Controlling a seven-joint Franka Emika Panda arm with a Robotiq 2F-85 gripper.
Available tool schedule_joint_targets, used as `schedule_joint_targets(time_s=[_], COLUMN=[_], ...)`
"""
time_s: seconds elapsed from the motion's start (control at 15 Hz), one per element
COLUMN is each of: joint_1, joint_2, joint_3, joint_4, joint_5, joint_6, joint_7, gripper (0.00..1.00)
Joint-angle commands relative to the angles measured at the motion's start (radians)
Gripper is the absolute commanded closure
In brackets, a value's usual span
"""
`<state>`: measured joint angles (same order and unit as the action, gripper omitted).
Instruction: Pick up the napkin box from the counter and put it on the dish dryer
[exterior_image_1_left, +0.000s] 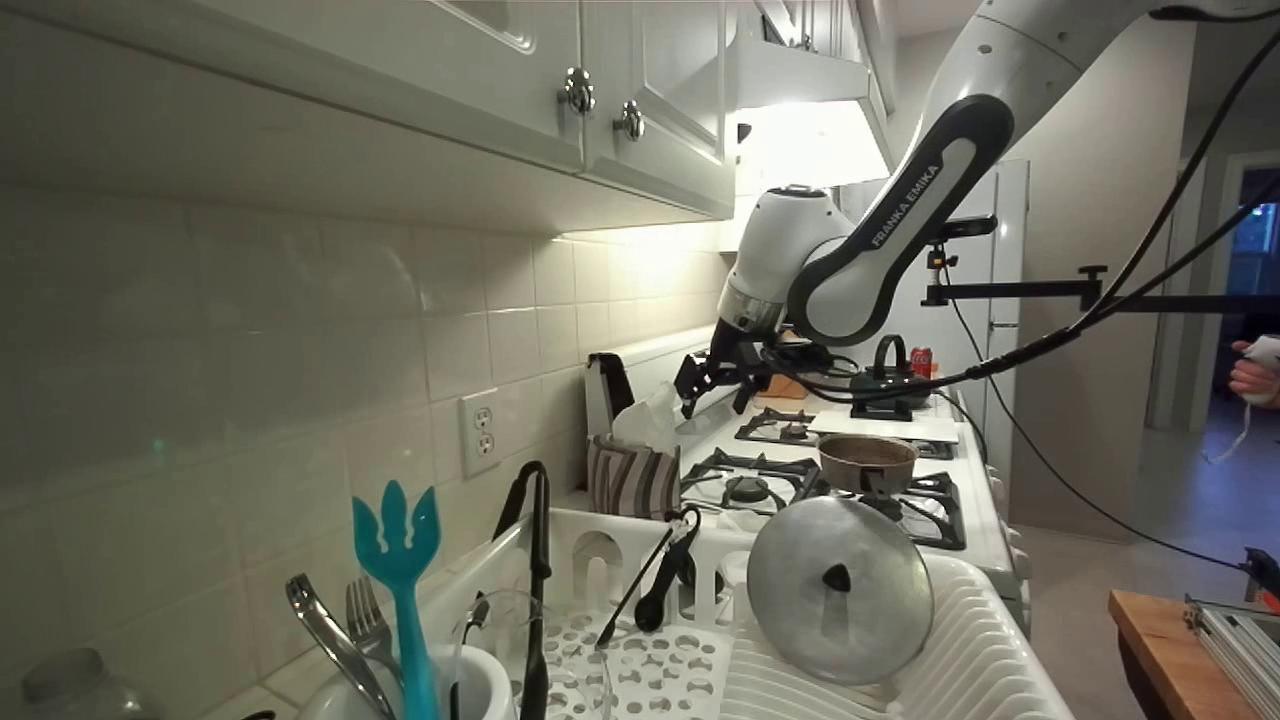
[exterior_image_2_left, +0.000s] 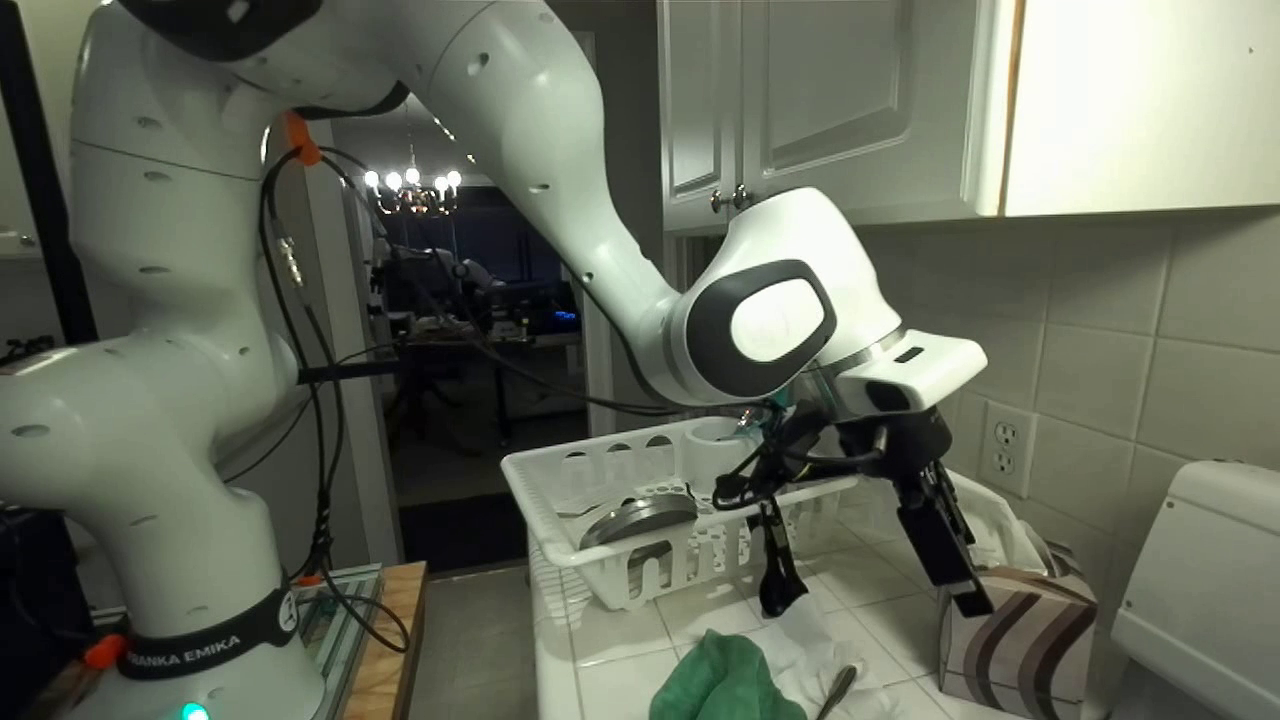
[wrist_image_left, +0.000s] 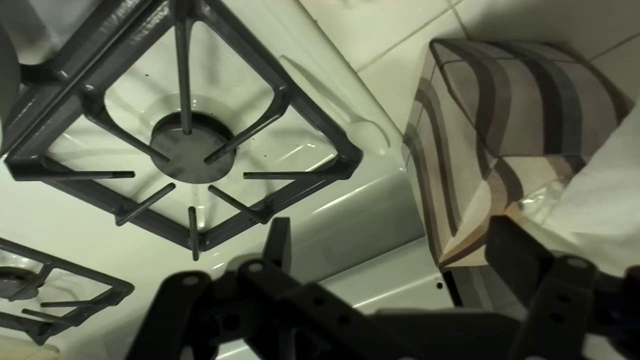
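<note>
Along the bottom of an exterior view, the dish dryer holds a metal lid tilted up, presumably to drain. Past the far rim, near mid-frame, the napkin box stands on the counter. Close to its top the hand is spread wide, gripping nothing, probably angled to straddle the box. Upper right, the arm reads "FRANKA EMIKA".

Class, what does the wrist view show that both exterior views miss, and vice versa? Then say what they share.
Only the wrist view shows a pale spoon-like shape on the stove. Only the exterior views show the dish rack, pan lid, wall socket and cupboards. All three share the napkin box, its white napkin and the claw.
</note>
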<state>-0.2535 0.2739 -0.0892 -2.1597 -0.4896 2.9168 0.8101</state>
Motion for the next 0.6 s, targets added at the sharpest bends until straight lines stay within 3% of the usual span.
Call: schedule_joint_targets(time_s=[0.0,0.53], joint_1=[0.013,0.043], joint_2=[0.081,0.256], joint_3=[0.013,-0.009], joint_4=[0.075,0.280], joint_5=[0.020,0.014], joint_6=[0.059,0.011], joint_7=[0.045,0.115], gripper=[0.00,0.00])
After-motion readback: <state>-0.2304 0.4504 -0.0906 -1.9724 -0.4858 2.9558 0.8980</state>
